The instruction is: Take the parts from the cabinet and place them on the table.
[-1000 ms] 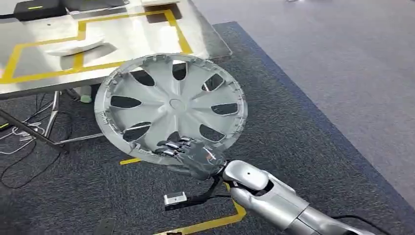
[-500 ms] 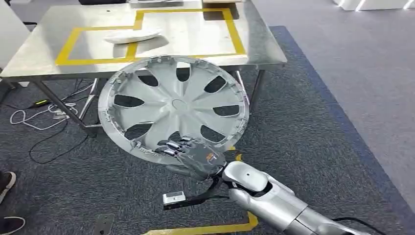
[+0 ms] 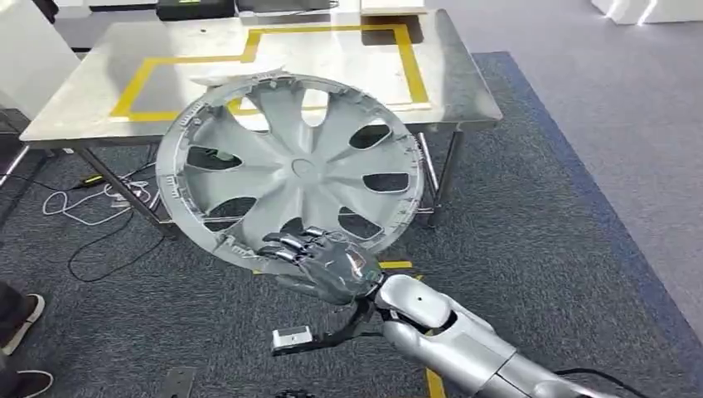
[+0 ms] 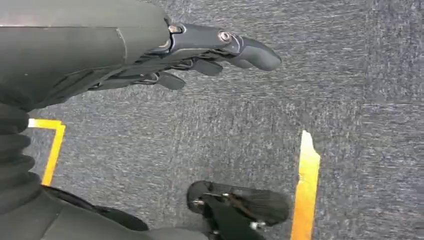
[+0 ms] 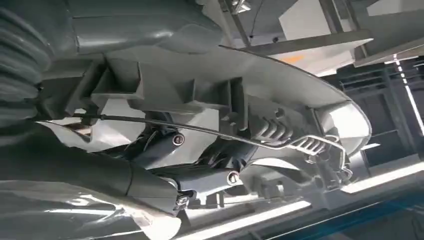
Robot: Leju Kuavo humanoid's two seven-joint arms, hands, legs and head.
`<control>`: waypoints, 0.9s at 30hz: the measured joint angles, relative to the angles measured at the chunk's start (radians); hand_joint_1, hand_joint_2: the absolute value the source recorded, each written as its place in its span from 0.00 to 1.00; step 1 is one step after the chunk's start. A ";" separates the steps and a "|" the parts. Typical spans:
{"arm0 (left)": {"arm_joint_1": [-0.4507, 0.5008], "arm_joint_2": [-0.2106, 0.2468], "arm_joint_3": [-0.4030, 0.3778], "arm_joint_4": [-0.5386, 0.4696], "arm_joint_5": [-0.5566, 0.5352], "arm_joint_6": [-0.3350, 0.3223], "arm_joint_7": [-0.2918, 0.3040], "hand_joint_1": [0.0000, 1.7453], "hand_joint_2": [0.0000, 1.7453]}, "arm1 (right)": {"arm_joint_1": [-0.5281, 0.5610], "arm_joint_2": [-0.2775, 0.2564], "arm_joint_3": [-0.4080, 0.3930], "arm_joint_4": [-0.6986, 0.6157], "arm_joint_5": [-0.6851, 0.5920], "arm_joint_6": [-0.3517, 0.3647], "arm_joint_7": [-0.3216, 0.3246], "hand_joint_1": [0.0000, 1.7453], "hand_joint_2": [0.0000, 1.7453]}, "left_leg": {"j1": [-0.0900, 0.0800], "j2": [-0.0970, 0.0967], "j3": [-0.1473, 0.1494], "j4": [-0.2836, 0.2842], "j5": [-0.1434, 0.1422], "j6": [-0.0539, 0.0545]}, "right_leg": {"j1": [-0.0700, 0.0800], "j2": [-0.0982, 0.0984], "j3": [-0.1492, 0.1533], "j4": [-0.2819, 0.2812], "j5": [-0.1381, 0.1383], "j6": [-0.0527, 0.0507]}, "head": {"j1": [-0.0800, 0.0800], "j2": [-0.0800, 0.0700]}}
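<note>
1. Since the earlier head pictures the whole scene has shifted, so the camera has moved with the robot; the surface now lies squarely ahead, and the hubcap's far rim overlaps its near edge in the picture.
2. At the right hand the fingers are wrapped over the near rim of the hubcap, gripping it. The right wrist view shows them hooked among the ribs and wire ring on the hubcap's back.
3. At the left hand the fingers are loosely spread and hold nothing; it hangs over the grey carpet, with yellow floor tape nearby.
4. Held in the air, the hubcap tilts with its spoked face toward the camera and reaches away from the fingers toward the surface, whose yellow tape outline lies just beyond its far rim.
5. Being round, the hubcap has no long axis. What matters is that it lies wholly on the far side of the grip, so the right arm, the nearer one, likely has to carry it forward and level it over the outline.
6. A pale part already on the surface sits partly hidden behind the far rim and may be in the way.
7. A person's shoes stand at the left edge.
</note>
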 joint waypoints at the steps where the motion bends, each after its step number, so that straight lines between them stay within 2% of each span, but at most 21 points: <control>1: 0.000 0.000 0.000 0.000 0.000 0.000 0.000 0.00 1.00 | 0.000 0.000 0.000 -0.001 0.000 0.000 0.000 1.00 1.00 | 0.000 0.000 0.020 -0.063 0.049 0.002 | -0.001 -0.002 0.016 0.000 -0.010 0.002 | 0.000 0.000; 2: 0.000 0.001 0.000 0.000 0.000 0.000 0.000 0.00 1.00 | 0.000 0.001 0.000 -0.002 0.000 0.000 0.000 1.00 1.00 | 0.000 0.001 0.029 -0.092 0.070 0.002 | -0.002 -0.002 0.022 -0.001 -0.015 0.002 | 0.001 0.000; 3: 0.000 0.002 0.000 0.000 0.000 0.001 0.000 0.00 1.00 | -0.002 0.004 0.000 -0.004 -0.001 0.000 0.000 1.00 1.00 | -0.002 0.005 0.052 -0.173 0.113 0.005 | -0.004 -0.004 0.041 -0.002 -0.031 0.006 | 0.001 0.000; 4: 0.001 0.000 0.000 0.001 0.000 0.000 0.001 0.00 1.00 | -0.002 0.005 -0.003 -0.005 -0.002 -0.003 0.002 1.00 1.00 | -0.014 0.010 0.060 -0.153 0.080 0.008 | 0.000 -0.007 0.036 -0.019 -0.039 0.014 | -0.004 0.000; 5: -0.001 0.001 0.000 0.001 -0.001 0.002 0.000 0.00 1.00 | -0.002 0.008 -0.003 -0.006 -0.002 -0.005 0.003 1.00 1.00 | -0.018 0.012 0.087 -0.196 0.062 0.019 | 0.000 -0.005 0.043 -0.031 -0.042 0.021 | -0.011 0.000; 6: -0.004 0.001 0.000 0.001 -0.002 0.001 0.001 0.00 1.00 | -0.002 0.008 -0.004 -0.010 -0.002 -0.007 0.003 1.00 1.00 | -0.018 0.011 0.095 -0.212 0.036 0.029 | 0.001 -0.009 0.051 -0.048 -0.043 0.026 | -0.006 0.000; 7: -0.001 0.001 0.000 0.001 0.000 0.002 0.003 0.00 1.00 | -0.002 0.008 -0.003 -0.011 -0.001 -0.007 0.002 1.00 1.00 | -0.017 0.009 0.101 -0.226 0.028 0.038 | 0.000 -0.010 0.076 -0.055 -0.032 0.035 | -0.004 0.000; 8: 0.002 0.002 0.001 0.000 -0.001 0.002 0.003 0.00 1.00 | -0.004 0.009 -0.003 -0.013 -0.001 -0.007 0.002 1.00 1.00 | -0.018 0.009 0.116 -0.235 0.019 0.048 | 0.000 -0.010 0.076 -0.046 -0.011 0.042 | -0.008 0.000; 9: 0.004 0.005 0.001 -0.001 -0.002 0.002 0.003 0.00 1.00 | -0.003 0.011 -0.003 -0.016 -0.001 -0.007 0.002 1.00 1.00 | -0.013 0.002 0.137 -0.251 0.015 0.055 | -0.002 -0.006 0.038 0.002 0.003 0.040 | -0.004 0.000; 10: 0.007 0.001 0.001 -0.001 -0.004 0.002 0.003 0.00 1.00 | 0.000 0.010 -0.003 -0.015 -0.001 -0.006 0.001 1.00 1.00 | -0.016 0.001 0.158 -0.263 0.005 0.062 | 0.002 -0.001 -0.023 0.103 0.045 0.024 | -0.002 0.000; 11: 0.007 0.001 0.001 -0.001 -0.004 0.002 0.003 0.00 1.00 | 0.004 0.010 -0.003 -0.013 -0.002 -0.006 0.000 1.00 1.00 | -0.018 -0.001 0.176 -0.273 -0.005 0.069 | 0.008 0.002 -0.091 0.190 0.053 0.013 | 0.000 0.000; 12: 0.007 0.000 0.001 -0.001 -0.004 0.001 0.003 0.00 1.00 | 0.011 0.007 -0.003 -0.011 -0.002 -0.006 0.002 1.00 1.00 | -0.020 -0.003 0.196 -0.280 -0.019 0.069 | 0.013 0.006 -0.155 0.254 0.029 0.007 | -0.001 0.000; 13: 0.009 0.000 0.001 -0.001 -0.005 0.001 0.003 0.00 1.00 | 0.018 0.003 -0.004 -0.010 -0.003 -0.006 0.002 1.00 1.00 | -0.023 -0.008 0.221 -0.287 -0.035 0.071 | 0.021 0.010 -0.211 0.288 -0.023 0.003 | 0.003 0.000; 14: 0.012 0.000 0.001 -0.001 -0.005 0.001 0.003 0.00 1.00 | 0.022 0.000 -0.004 -0.008 -0.005 -0.005 0.002 1.00 1.00 | -0.024 -0.011 0.247 -0.291 -0.053 0.072 | 0.026 0.014 -0.252 0.291 -0.080 0.002 | 0.004 0.000; 15: 0.012 0.000 0.001 -0.001 -0.005 0.001 0.003 0.00 1.00 | 0.024 -0.001 -0.003 -0.008 -0.008 -0.004 0.002 1.00 1.00 | -0.026 -0.015 0.276 -0.291 -0.074 0.072 | 0.028 0.015 -0.284 0.276 -0.126 0.002 | 0.005 0.000; 16: 0.012 0.000 0.001 -0.001 -0.005 0.001 0.004 0.00 1.00 | 0.027 -0.001 -0.004 -0.008 -0.010 -0.003 0.002 1.00 1.00 | -0.028 -0.019 0.310 -0.291 -0.098 0.073 | 0.028 0.014 -0.301 0.238 -0.137 0.003 | 0.004 0.000; 17: 0.012 0.000 0.001 -0.001 -0.005 0.001 0.004 0.00 1.00 | 0.028 -0.001 -0.004 -0.008 -0.010 -0.003 0.002 1.00 1.00 | -0.029 -0.020 0.320 -0.291 -0.106 0.073 | 0.028 0.014 -0.304 0.222 -0.130 0.004 | 0.004 0.000; 27: 0.012 0.000 0.001 -0.001 -0.006 0.001 0.004 0.00 1.00 | 0.028 -0.002 -0.004 -0.008 -0.010 -0.003 0.002 1.00 1.00 | -0.029 -0.021 0.322 -0.291 -0.107 0.073 | 0.028 0.014 -0.305 0.219 -0.128 0.005 | 0.004 0.000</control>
